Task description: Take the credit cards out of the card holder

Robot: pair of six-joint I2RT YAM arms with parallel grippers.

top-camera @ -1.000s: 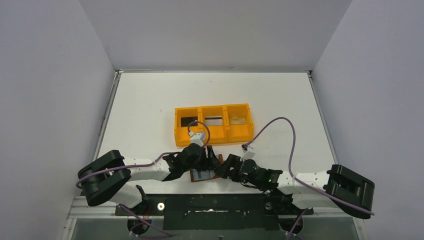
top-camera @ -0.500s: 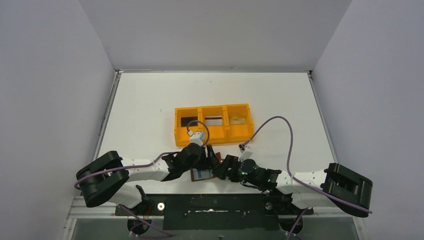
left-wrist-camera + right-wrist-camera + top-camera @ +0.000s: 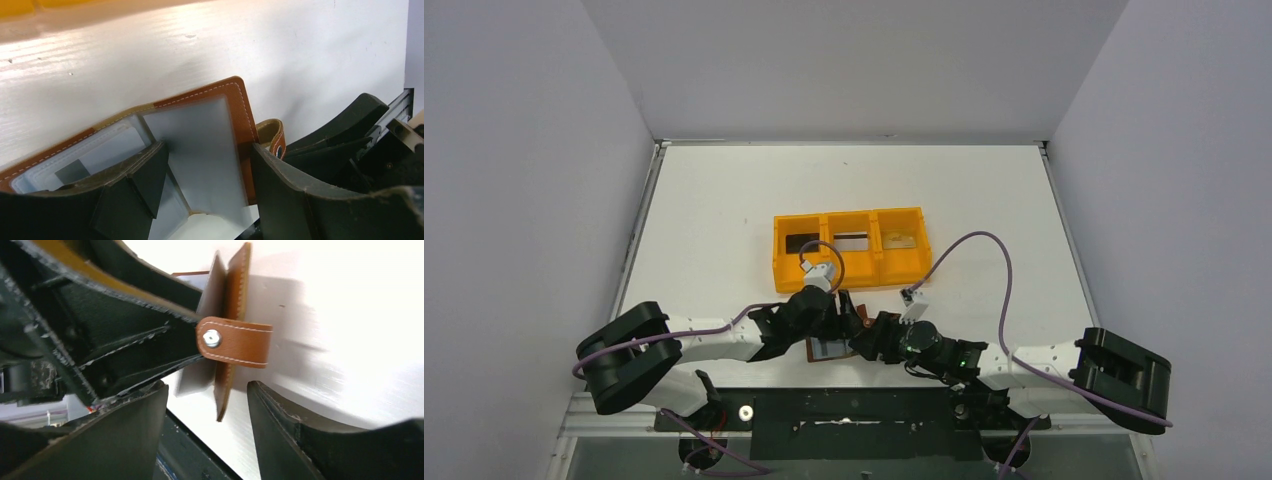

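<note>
The card holder lies open near the table's front edge, brown leather with pale blue-grey pockets. Its right flap is tipped up, with the snap tab sticking out. My left gripper is open, its fingers spread over that flap's inner pocket. My right gripper is open around the flap's lower edge, with a gap on both sides. The credit cards lie in the orange tray: black, silvery grey, tan-gold.
The orange three-compartment tray stands just behind both grippers. The table's front edge and the dark rail run right below the card holder. Grey walls close in the left, right and back sides.
My right gripper has stayed by the card holder's raised flap, and its jaws narrowed. The left gripper and the card holder have barely moved.
</note>
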